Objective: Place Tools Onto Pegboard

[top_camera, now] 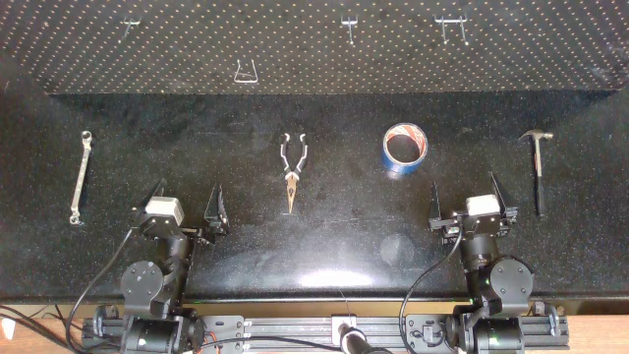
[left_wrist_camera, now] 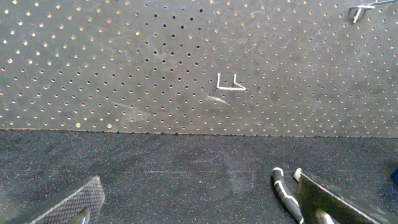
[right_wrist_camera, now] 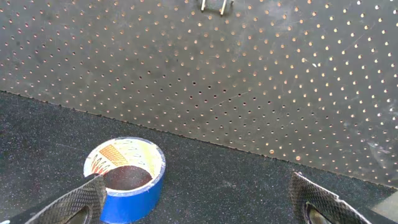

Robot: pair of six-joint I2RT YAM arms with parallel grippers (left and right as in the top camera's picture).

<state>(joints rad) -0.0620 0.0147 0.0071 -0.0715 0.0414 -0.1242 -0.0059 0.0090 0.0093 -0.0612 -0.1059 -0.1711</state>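
Opening step, by the look of it: bare hooks [top_camera: 246,73] on the pegboard [top_camera: 295,39], no tool up. Flat on the dark speckled mat [top_camera: 344,226] before the pegboard: wrench [top_camera: 79,178], pliers [top_camera: 293,169], tape roll [top_camera: 404,147], hammer [top_camera: 538,167]. Farther back from the pegboard, left gripper [top_camera: 189,193] and right gripper [top_camera: 464,191], both spread wide, holding nothing. Next, likely: choose a tool, grasp, lift to a fitting hook.

In the left wrist view the pliers [left_wrist_camera: 283,190] are largely covered by a finger [left_wrist_camera: 336,202] of the left gripper [left_wrist_camera: 199,205]; both handle ends are seen. In the right wrist view the tape roll [right_wrist_camera: 143,190] and a hook [right_wrist_camera: 216,6] are cut by the picture's edge.
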